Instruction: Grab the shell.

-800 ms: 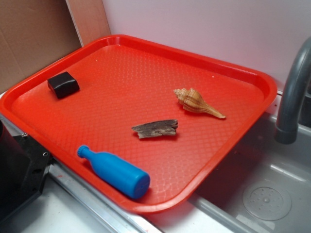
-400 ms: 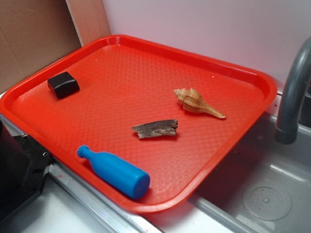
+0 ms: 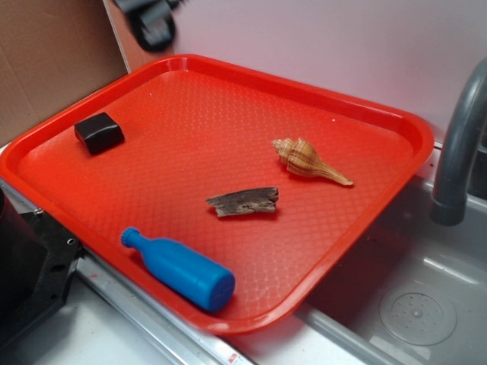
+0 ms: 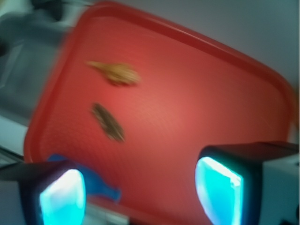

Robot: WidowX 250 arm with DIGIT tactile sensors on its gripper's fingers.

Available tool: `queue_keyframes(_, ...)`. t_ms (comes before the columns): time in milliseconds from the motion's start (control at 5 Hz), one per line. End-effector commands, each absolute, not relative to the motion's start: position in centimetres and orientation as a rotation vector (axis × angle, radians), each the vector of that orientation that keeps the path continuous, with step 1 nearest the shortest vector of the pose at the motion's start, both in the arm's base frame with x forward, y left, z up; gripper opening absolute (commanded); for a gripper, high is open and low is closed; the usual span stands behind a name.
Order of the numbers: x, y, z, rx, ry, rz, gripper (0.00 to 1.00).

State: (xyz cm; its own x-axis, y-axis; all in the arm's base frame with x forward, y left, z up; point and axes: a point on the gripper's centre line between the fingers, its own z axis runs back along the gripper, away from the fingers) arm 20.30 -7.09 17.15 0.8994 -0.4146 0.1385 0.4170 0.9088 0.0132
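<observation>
Our gripper (image 4: 140, 194) hangs spread and empty, well away from the conch shell (image 3: 306, 160) lying on the red tray (image 3: 396, 122). We judge it light, rigid, brittle; we'd pinch its ribbed body.

A red tray (image 3: 365, 220) with a textured floor sits over a grey sink (image 3: 426, 304). On it, a black block (image 3: 99, 131) lies at the far left, a flat grey-brown piece of bark (image 3: 243, 201) near the middle, and a blue bottle (image 3: 180, 268) on its side by the near rim. A grey faucet (image 3: 459, 148) rises at the right; brown cardboard (image 3: 53, 53) stands at the far left.
</observation>
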Motion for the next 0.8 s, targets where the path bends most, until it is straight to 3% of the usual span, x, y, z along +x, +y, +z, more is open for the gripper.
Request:
queue_keyframes(0,22.3,-9.0,15.1,-0.064,-0.172,-0.539,1.00)
queue_keyframes(400,22.3,-9.0,15.1,-0.064,-0.172,-0.539,1.00)
queue_keyframes(600,26.0,-10.8,12.7,-0.067,-0.090,-0.663,1.00)
